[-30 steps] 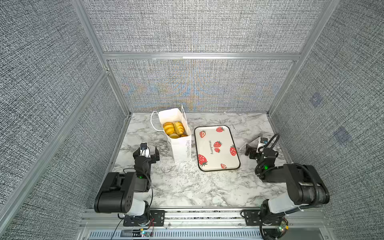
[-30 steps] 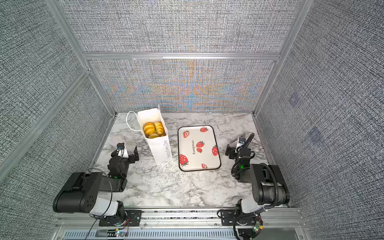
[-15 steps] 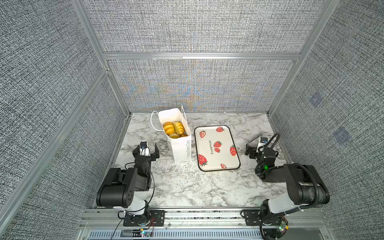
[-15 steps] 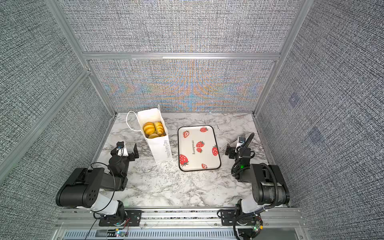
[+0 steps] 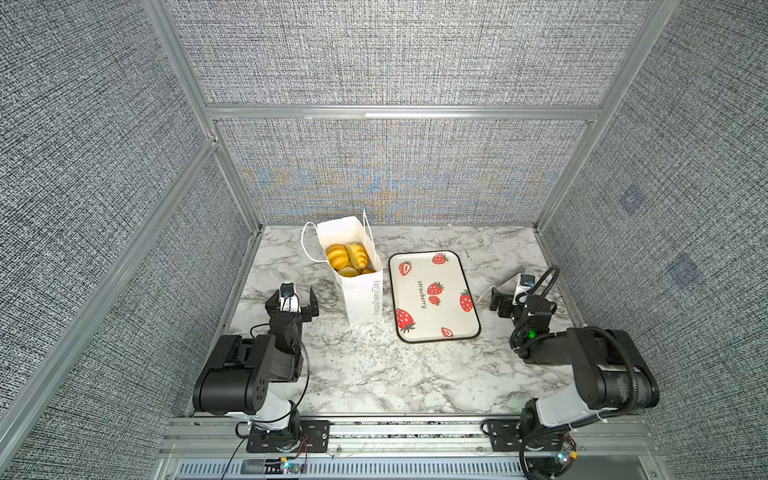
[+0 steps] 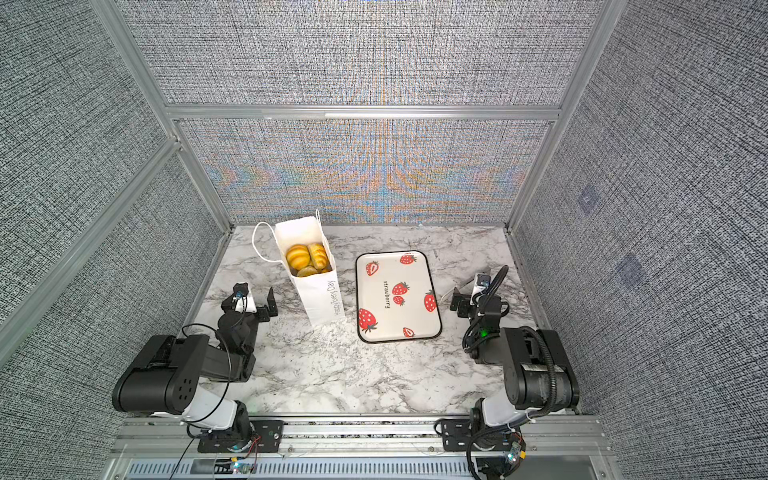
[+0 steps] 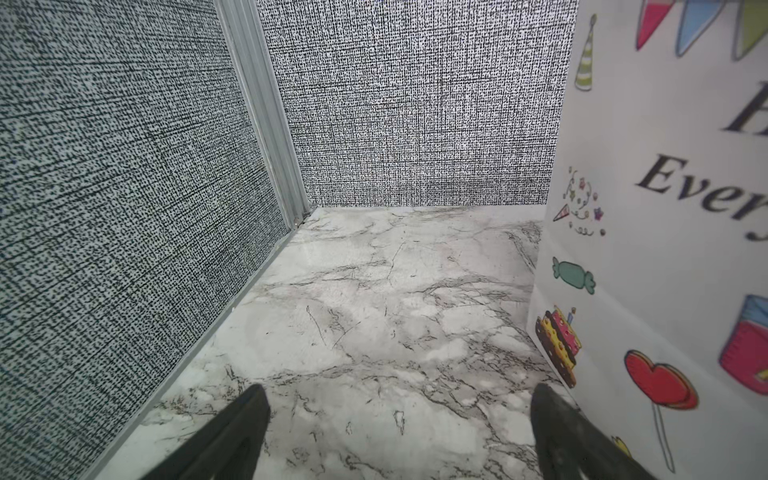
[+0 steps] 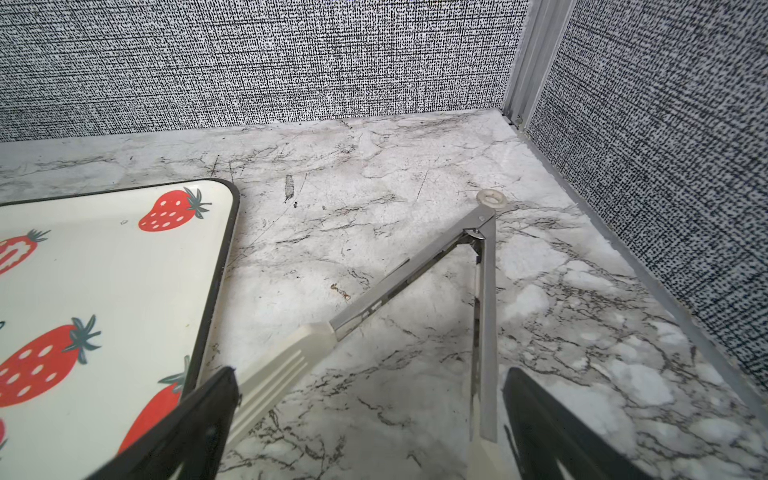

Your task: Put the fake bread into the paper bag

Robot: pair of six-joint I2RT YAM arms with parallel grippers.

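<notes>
**Left gripper** [image 7: 399, 397]: the jaws are spread wide with only bare marble table [image 7: 374, 311] between them. It sits low, close to the printed side of the paper bag [image 7: 665, 208], and in both top views a gap separates the two. My judgement is that it is parked there so that nothing can nudge the bag over.

**Right gripper** [image 8: 370, 378]: the jaws are also wide apart. A pair of metal tongs [image 8: 395, 280] with cream tips lies sprung open on the table, its two arms running in between the jaws. One arm passes right against a finger and the other shows a gap, so the tongs look laid down rather than squeezed.

**Fake bread** [image 5: 347, 257]: glossy golden pieces are heaped inside the bag just below its rim. A few show on top, and any underneath are hidden.

**Paper bag** [image 5: 361, 299]: it stands upright with its mouth open to the ceiling and its cord handles splayed clear of the opening, which leaves an unobstructed drop.

**Strawberry tray** [image 5: 436, 320]: it lies flat just beside the bag and carries nothing. Placing it this close presumably kept each carry short.

No bread is visible on the tray or the table, and both arms are folded back on their own sides. On that evidence I judge the loading to be finished or very nearly so.
</notes>
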